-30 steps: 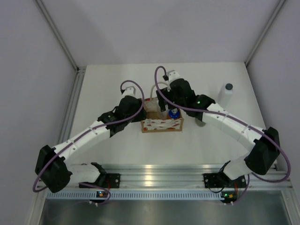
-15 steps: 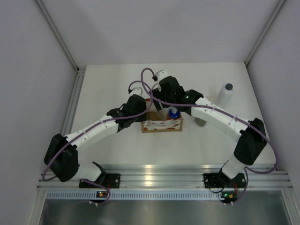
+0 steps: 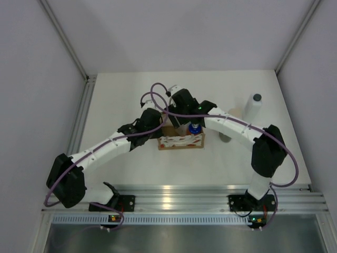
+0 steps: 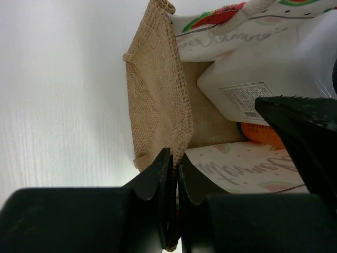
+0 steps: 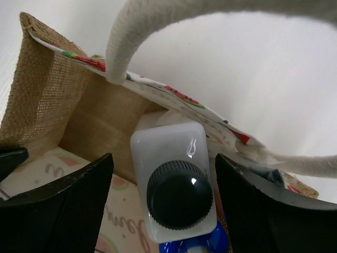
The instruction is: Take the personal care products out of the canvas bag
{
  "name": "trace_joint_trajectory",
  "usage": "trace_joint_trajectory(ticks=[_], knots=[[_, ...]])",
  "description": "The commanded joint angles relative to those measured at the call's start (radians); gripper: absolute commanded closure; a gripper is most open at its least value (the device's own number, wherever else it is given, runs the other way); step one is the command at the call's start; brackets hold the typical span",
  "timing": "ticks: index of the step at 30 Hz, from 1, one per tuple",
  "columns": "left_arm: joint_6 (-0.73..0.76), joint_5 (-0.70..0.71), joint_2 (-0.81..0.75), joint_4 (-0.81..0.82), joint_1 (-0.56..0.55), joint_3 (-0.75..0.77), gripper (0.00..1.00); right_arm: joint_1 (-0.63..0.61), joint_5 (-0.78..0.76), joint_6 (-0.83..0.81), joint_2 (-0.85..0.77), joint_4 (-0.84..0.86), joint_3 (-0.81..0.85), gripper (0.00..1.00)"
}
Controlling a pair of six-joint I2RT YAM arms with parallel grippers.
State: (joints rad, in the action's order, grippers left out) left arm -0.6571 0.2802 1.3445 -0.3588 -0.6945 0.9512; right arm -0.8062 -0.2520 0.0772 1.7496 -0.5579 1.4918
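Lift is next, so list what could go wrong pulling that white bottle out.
The cream handle arches over the open right gripper; lifting could snag it. The white bottle sits tight against the blue-topped bottle, which may be dragged along. The left gripper pinches only the canvas bag's burlap edge, so the bag might rise.

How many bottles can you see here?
3 surely: a standing white bottle on the table, right; a bagged white bottle and an orange bottle inside the canvas bag. A grey shape beside the bag may be another.
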Motion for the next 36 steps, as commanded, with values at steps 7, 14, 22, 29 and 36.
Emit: trace_joint_trajectory(ticks=[7,14,22,29,36], knots=[[-0.049,0.042,-0.062,0.004,0.003,-0.014,0.90,0.024,0.039,-0.030,0.091,-0.043,0.096,0.30],[-0.053,0.042,-0.065,0.004,0.003,-0.020,0.91,0.033,0.042,-0.028,0.154,-0.054,0.120,0.37],[-0.055,0.040,-0.070,0.003,0.003,-0.020,0.91,0.033,0.065,-0.017,0.171,-0.057,0.108,0.69],[-0.062,0.050,-0.074,0.003,0.003,-0.023,0.92,0.029,0.065,-0.005,0.123,-0.050,0.127,1.00],[-0.073,0.063,-0.082,0.004,0.003,-0.026,0.95,0.018,0.016,-0.005,0.054,0.013,0.120,1.00]])
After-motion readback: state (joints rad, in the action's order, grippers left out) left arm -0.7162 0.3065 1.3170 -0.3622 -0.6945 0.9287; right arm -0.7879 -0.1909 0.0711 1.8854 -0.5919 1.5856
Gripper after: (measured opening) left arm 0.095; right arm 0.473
